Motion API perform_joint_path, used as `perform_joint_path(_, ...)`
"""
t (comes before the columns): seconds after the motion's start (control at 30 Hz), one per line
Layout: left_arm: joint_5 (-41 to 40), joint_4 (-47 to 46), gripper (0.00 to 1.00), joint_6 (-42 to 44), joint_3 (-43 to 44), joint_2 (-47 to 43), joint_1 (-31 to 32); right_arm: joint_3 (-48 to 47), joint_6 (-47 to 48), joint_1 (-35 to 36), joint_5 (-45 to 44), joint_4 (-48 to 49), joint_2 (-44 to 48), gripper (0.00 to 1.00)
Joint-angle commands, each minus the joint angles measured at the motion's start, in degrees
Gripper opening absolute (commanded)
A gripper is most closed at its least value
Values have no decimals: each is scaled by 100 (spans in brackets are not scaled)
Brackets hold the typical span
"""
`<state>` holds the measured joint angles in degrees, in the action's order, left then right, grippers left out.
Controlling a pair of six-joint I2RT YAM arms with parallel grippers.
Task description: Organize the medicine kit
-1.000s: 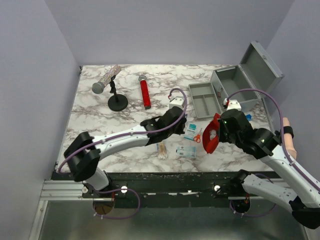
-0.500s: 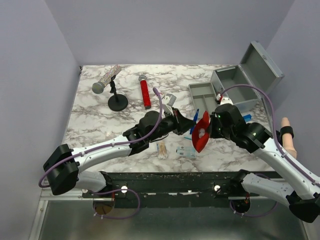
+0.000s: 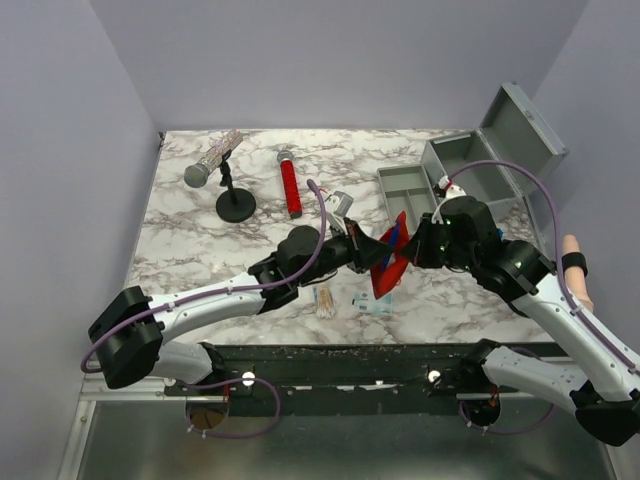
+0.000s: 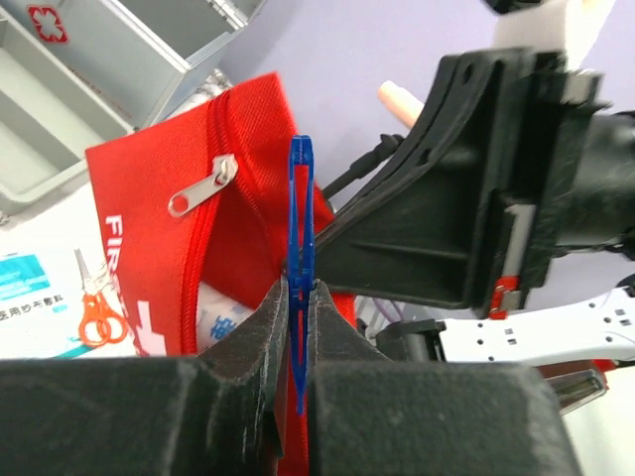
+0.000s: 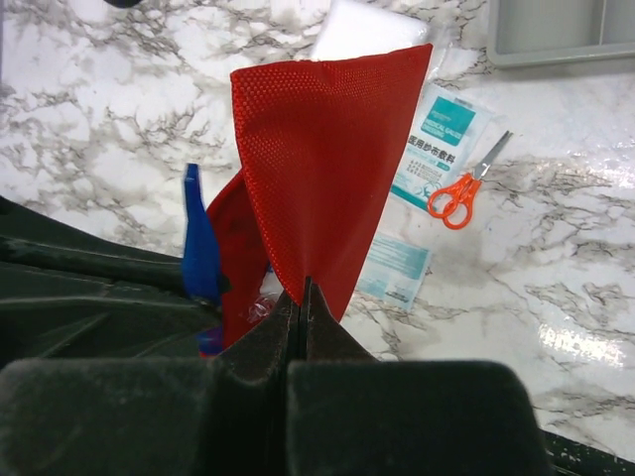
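The grey metal medicine kit (image 3: 470,165) stands open at the back right, its lid (image 3: 525,125) tilted back. Its grey divided tray (image 3: 410,195) lies beside it on the table. The kit's red mark shows in the left wrist view (image 4: 48,22). My right gripper (image 3: 412,250) (image 5: 303,293) is shut on a corner of a red zip pouch (image 3: 386,268) (image 5: 327,169) and holds it above the table. My left gripper (image 3: 370,246) (image 4: 300,288) is shut on blue tweezers (image 4: 301,208) (image 5: 200,248), whose tip is at the pouch's open zip (image 4: 198,188).
Scissors, a gauze packet and a small flat packet (image 5: 397,270) lie under the pouch. Cotton swabs (image 3: 325,300) lie near the front. A microphone on a stand (image 3: 215,165) and a red cylinder (image 3: 290,185) are at the back left. A flesh-coloured dummy part (image 3: 575,270) is at the right edge.
My left gripper has risen higher with the blue tweezers and come up against the pouch. My right gripper has carried the pouch left toward it.
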<state>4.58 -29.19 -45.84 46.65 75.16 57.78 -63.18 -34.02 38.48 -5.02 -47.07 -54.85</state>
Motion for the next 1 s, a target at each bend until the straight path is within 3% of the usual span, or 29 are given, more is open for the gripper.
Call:
perform_joint_path(0.0,-229,211,10,277,-34,78,58,-239,-201,-69,247,154,71,1)
perform_joint_path(0.27,-414,756,13,594,2,157,163,-335,-210,-139,141,137,124,1)
perform_joint_path(0.3,-414,835,17,620,10,157,164,-353,-202,-139,133,119,124,1)
perform_joint_path(0.47,-579,1178,57,726,28,0,164,-397,-79,-148,-8,31,124,1)
perform_joint_path(0.6,-739,1485,76,761,133,-308,155,-388,35,-157,-201,-83,150,1)
perform_joint_path(0.77,-1072,1846,89,893,309,-835,155,-213,194,-183,-509,-206,255,1)
perform_joint_path(0.97,-1556,2198,90,850,222,-1178,32,-11,299,-209,-772,-329,501,1)
